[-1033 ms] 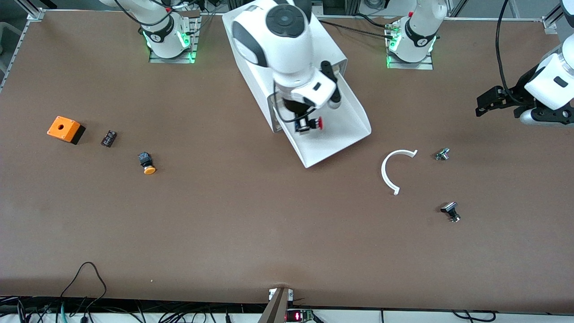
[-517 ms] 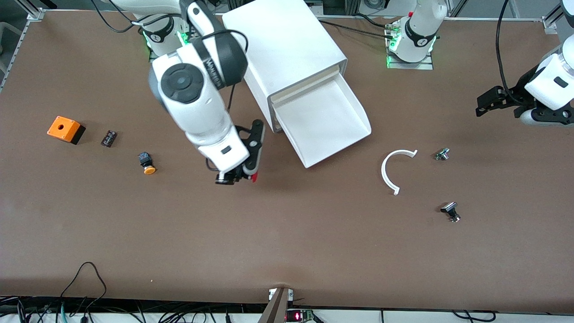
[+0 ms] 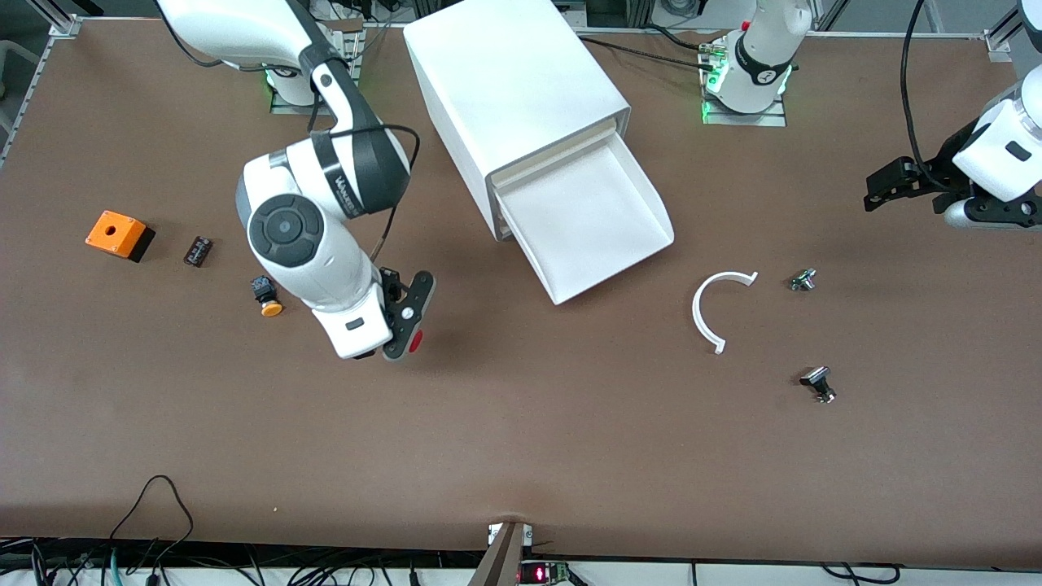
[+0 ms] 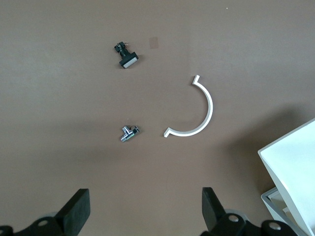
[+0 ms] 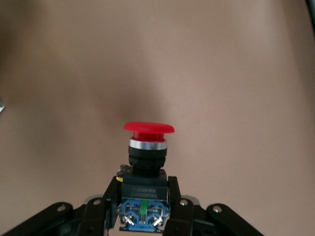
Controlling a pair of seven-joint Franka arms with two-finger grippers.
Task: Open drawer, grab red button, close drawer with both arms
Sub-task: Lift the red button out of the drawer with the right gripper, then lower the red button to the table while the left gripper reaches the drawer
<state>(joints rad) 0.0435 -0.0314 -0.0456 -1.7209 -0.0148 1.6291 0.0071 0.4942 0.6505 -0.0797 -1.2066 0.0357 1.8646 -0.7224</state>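
Observation:
The drawer (image 3: pixel 606 236) stands pulled out of the white cabinet (image 3: pixel 513 81), and its tray shows nothing inside. My right gripper (image 3: pixel 400 343) is shut on the black body of the red-capped button (image 3: pixel 416 342), over bare table between the drawer and the orange-yellow button. In the right wrist view the button (image 5: pixel 147 142) sits between the fingers of the right gripper (image 5: pixel 143 196), red cap pointing away. My left gripper (image 3: pixel 869 189) is open and empty, waiting at the left arm's end of the table. In the left wrist view the left gripper (image 4: pixel 145 209) hangs over the white curved piece, the small metal part and the black part, and a corner of the drawer (image 4: pixel 295 162) shows.
An orange box with a hole (image 3: pixel 118 234), a small dark part (image 3: pixel 198 251) and an orange-yellow capped button (image 3: pixel 266 296) lie toward the right arm's end. A white curved piece (image 3: pixel 716 309), a small metal part (image 3: pixel 803 280) and a black part (image 3: pixel 818 382) lie toward the left arm's end.
My right gripper has carried the red button out of the drawer, across the table toward the right arm's end. The drawer stays open. The left arm has not moved.

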